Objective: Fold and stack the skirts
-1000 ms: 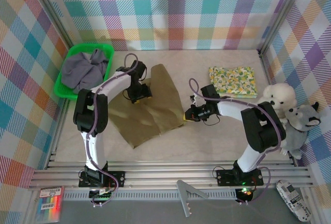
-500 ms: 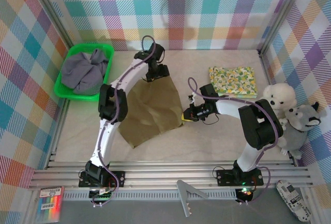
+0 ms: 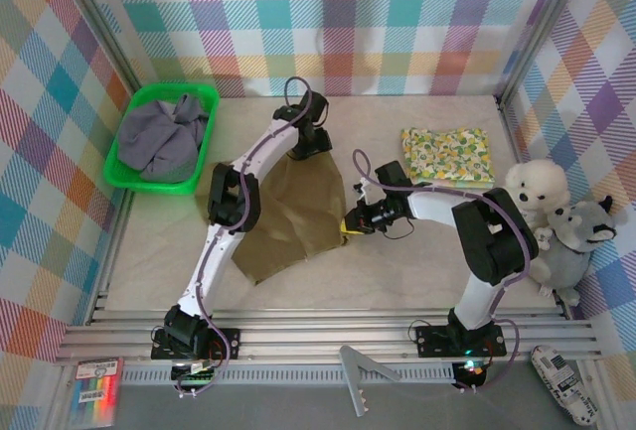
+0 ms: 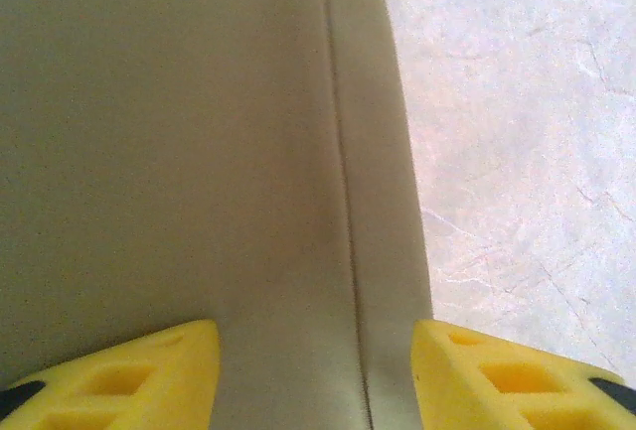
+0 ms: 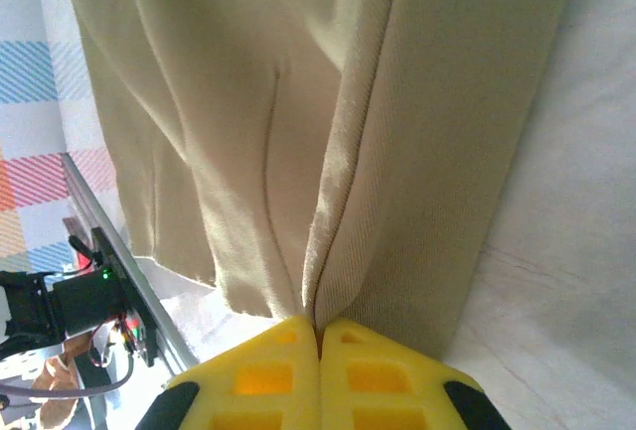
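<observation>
The plain olive-brown cloth skirt (image 3: 293,212) lies spread in the middle of the pale table (image 3: 417,271). The right gripper (image 5: 320,336) is closed tight on a fold at its right edge. The left gripper (image 4: 316,370) stands over its far corner with jaws apart, holding nothing. The floral-print cloth skirt (image 3: 447,155) lies folded at the right. The grey-lavender cloth skirt (image 3: 159,137) sits crumpled in the green plastic basket (image 3: 149,183).

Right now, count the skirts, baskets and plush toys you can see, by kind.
Skirts: 3 - floral skirt, olive skirt, grey skirt
Baskets: 1 - green basket
Plush toys: 2 - white plush toy, grey plush toy
Total: 6
</observation>
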